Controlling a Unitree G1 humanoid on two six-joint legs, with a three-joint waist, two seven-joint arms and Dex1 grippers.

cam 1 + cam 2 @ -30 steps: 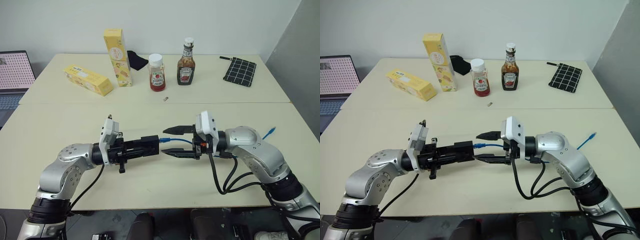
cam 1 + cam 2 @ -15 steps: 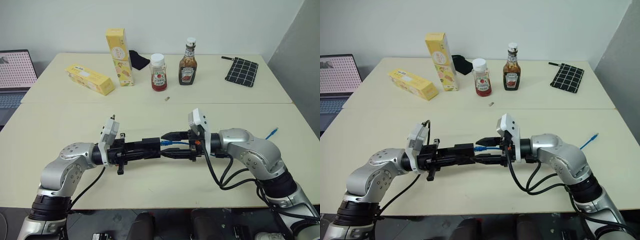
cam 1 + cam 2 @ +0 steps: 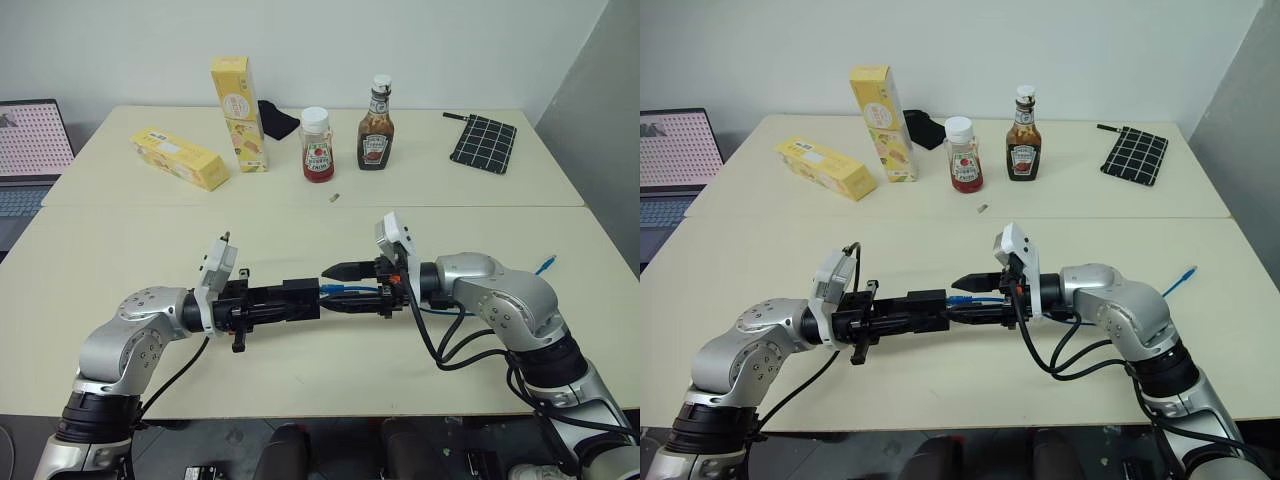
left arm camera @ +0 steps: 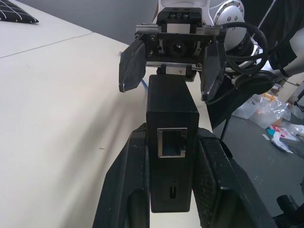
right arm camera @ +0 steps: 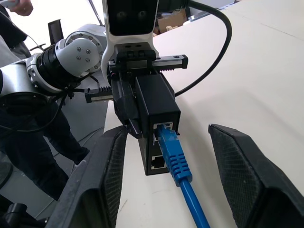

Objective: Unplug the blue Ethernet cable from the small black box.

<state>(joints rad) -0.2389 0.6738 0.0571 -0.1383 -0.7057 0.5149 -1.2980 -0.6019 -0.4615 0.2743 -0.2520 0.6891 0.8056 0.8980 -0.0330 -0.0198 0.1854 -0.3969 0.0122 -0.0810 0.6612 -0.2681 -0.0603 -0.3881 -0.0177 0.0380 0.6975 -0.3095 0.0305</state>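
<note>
- Right wrist view: the blue Ethernet cable [image 5: 175,156] sits plugged into the small black box [image 5: 154,111]; the right gripper [image 5: 168,180] straddles the plug, fingers apart, touching nothing.
- Left gripper [image 4: 172,161] is clamped tight on the box sides, holding it above the table [image 3: 300,380].
- Judgement: box light and rigid; cord limp, plug hard with a fragile latch. Pinch the moulded plug body, not the cord.
- Far side: sauce bottles [image 3: 372,125], yellow cartons [image 3: 178,158].
</note>
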